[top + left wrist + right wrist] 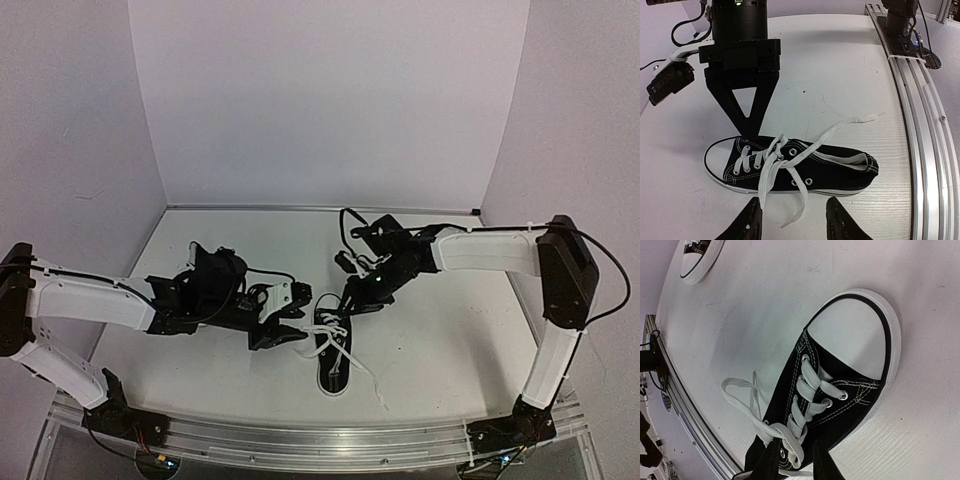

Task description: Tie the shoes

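Note:
One black sneaker [333, 372] with a white toe cap lies mid-table, toe away from the arm bases. Its white laces [767, 170] are crossed once over the upper eyelets, and the loose ends trail onto the table. My left gripper [796, 222] is open beside the shoe's side, with a lace end lying between its fingers. My right gripper [796, 465] comes down at the shoe's side edge near the toe-end eyelets and holds no lace; its fingers meet at the tip in the left wrist view [747, 131]. The second sneaker [696, 257] lies further left, mostly hidden in the top view.
An aluminium rail [320, 440] runs along the near table edge and carries both arm bases. White walls close the back and both sides. Cables hang off the right wrist [350, 225].

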Robot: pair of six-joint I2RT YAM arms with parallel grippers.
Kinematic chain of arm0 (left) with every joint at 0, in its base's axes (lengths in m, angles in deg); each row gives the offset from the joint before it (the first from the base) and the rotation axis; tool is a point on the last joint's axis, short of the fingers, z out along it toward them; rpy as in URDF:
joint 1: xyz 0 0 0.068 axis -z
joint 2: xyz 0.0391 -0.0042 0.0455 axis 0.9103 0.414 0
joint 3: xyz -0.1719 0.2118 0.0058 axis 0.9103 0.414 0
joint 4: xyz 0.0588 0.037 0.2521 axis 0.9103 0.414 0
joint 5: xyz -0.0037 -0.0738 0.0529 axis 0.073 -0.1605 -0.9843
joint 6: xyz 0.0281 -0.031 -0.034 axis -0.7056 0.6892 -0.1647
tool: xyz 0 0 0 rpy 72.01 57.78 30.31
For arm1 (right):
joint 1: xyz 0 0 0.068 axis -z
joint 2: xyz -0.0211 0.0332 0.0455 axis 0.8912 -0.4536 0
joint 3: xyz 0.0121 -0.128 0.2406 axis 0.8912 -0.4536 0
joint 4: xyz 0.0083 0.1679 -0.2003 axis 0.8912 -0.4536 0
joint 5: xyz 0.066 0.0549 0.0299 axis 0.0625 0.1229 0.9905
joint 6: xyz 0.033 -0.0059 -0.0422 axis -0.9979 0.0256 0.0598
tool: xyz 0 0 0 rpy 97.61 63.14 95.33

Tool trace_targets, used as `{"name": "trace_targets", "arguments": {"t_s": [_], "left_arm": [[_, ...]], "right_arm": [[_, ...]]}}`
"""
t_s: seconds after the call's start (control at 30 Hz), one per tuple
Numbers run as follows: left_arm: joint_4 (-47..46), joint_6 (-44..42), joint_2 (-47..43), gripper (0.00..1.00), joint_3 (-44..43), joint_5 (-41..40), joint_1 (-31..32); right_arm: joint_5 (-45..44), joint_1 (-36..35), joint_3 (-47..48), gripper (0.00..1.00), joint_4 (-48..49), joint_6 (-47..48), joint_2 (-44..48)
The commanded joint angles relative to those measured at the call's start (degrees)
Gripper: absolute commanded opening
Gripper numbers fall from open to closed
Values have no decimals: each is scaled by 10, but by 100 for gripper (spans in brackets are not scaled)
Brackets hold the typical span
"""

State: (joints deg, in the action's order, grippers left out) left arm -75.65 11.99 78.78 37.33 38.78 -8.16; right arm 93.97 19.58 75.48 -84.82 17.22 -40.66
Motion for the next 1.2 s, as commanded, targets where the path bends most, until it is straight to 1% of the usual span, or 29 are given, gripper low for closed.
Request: {"name": "trace_targets", "arguments": {"t_s": [0.0,0.23,0.77,1.17], "left_arm": [[-6,-2,4,43,-30,4,3],[-13,1,3,43,-29,3,4],[-19,6,7,43,-30,4,6],[-15,2,12,42,-37,0,7]], "right_arm": [[7,-4,45,21,-42,42,-23],[6,-18,68,20,-64,61,-42],[-38,-28,72,17,-77,67,-54],[-42,-39,80,16,-89,83,-62]]}}
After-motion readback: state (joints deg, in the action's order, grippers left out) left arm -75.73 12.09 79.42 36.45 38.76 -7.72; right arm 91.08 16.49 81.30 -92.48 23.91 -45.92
